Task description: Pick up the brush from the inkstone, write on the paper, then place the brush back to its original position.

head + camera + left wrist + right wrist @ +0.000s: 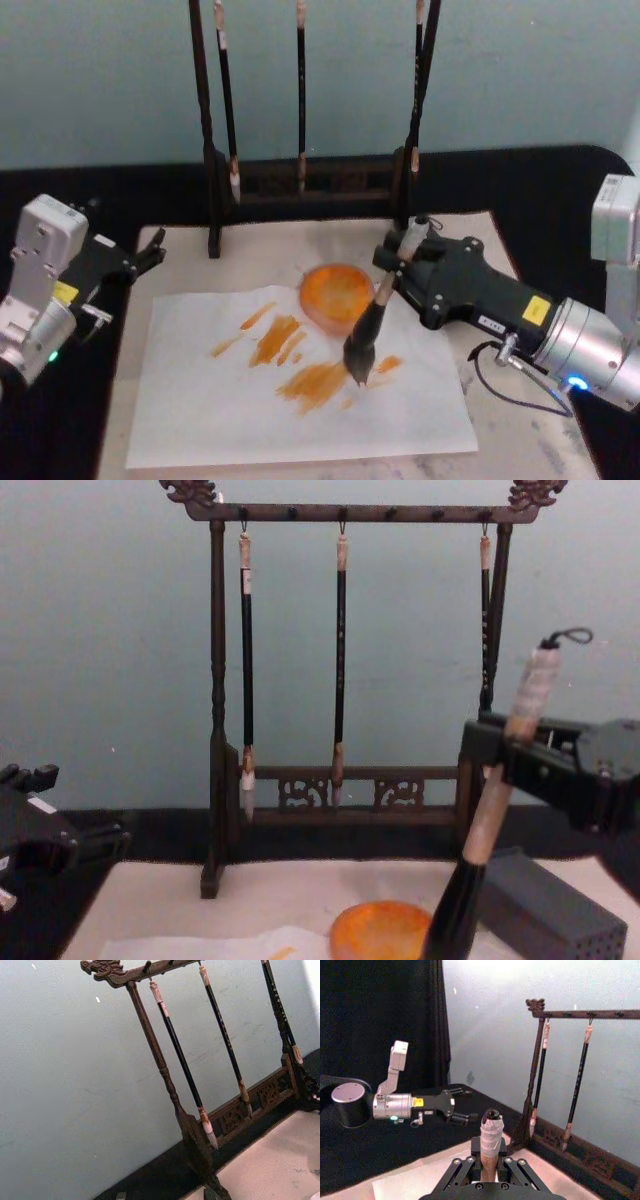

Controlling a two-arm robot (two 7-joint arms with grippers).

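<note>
My right gripper is shut on the tan handle of the brush, which stands tilted with its dark bristle tip touching the paper beside several orange strokes. The chest view shows the brush leaning, cord loop on top, held in the right gripper. The orange inkstone lies just left of the brush head, on the paper's far edge; its rim also appears in the chest view as the inkstone. My left gripper rests open at the mat's left edge, well away from the paper.
A dark wooden stand with three thin hanging brushes stands behind the cream mat. A grey perforated block sits at the right, near the right gripper. Black cloth surrounds the mat.
</note>
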